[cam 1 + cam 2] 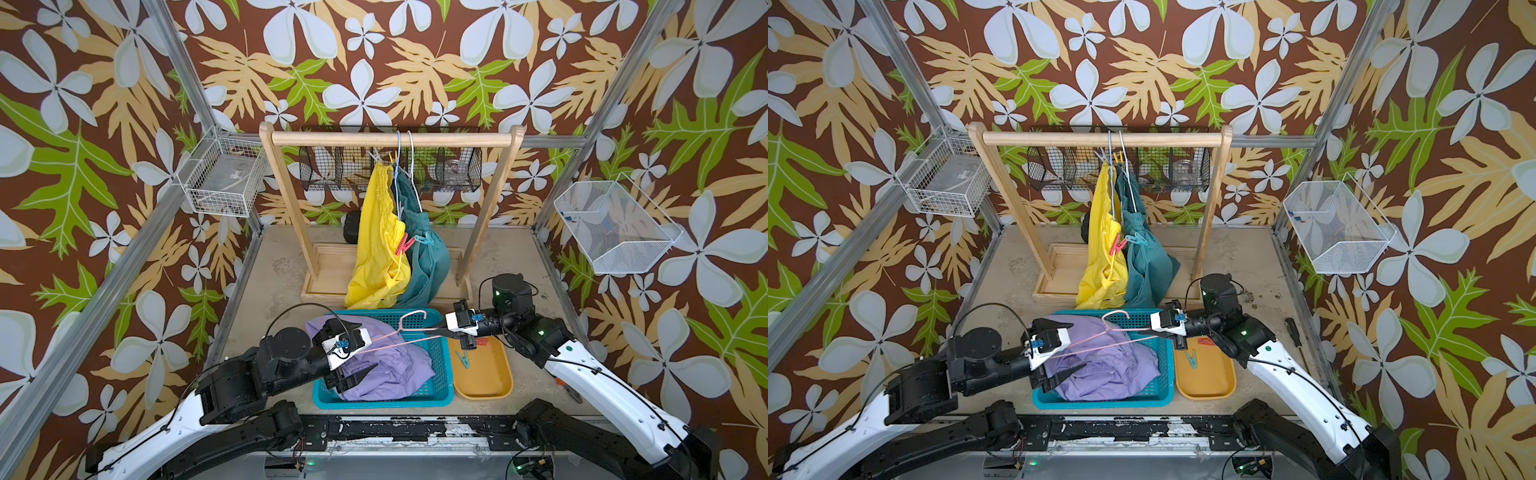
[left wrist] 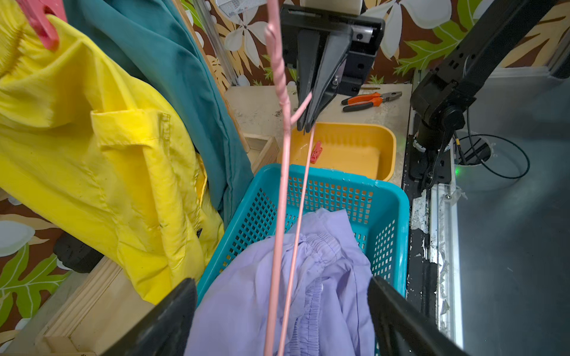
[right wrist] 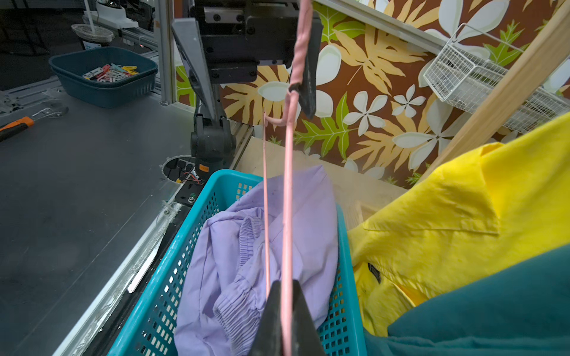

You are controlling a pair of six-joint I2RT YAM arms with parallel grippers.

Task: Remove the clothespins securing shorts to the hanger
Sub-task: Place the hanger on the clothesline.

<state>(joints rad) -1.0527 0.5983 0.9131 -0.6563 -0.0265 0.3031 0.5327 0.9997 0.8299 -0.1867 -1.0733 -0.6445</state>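
Teal basket [image 1: 432,401] at the front of the table [image 1: 278,270] has the lilac shorts [image 1: 395,370] bunched up inside, pretty much filling it. The pink hanger [image 1: 399,332] is up in the air across the basket, right over those shorts. Right gripper [image 1: 437,331] has its jaws pressed together on one end of the wire, and the left wrist view shows that pinch nicely. Left gripper [image 2: 280,282] is at the other end with jaws spread wide. The hanger wires run between them, but I can't tell if either jaw touches.

Just beside the basket, on the right arm's side, the orange tray [image 1: 482,376] holds a teal clothespin [image 1: 463,359] and a red clothespin [image 1: 481,342], lying apart.

Back on the wooden rack [image 1: 390,139], yellow shorts [image 1: 374,257] and green shorts [image 1: 430,266] hang side by side. A red-pink clothespin [image 1: 405,246] and a light blue clothespin [image 1: 424,240] are clipped on about halfway down, plus a yellow clothespin [image 1: 392,157] near the bar.

Right wrist view also catches a dark tub [image 3: 101,92] off the table with a pile of mixed pegs [image 3: 111,72].
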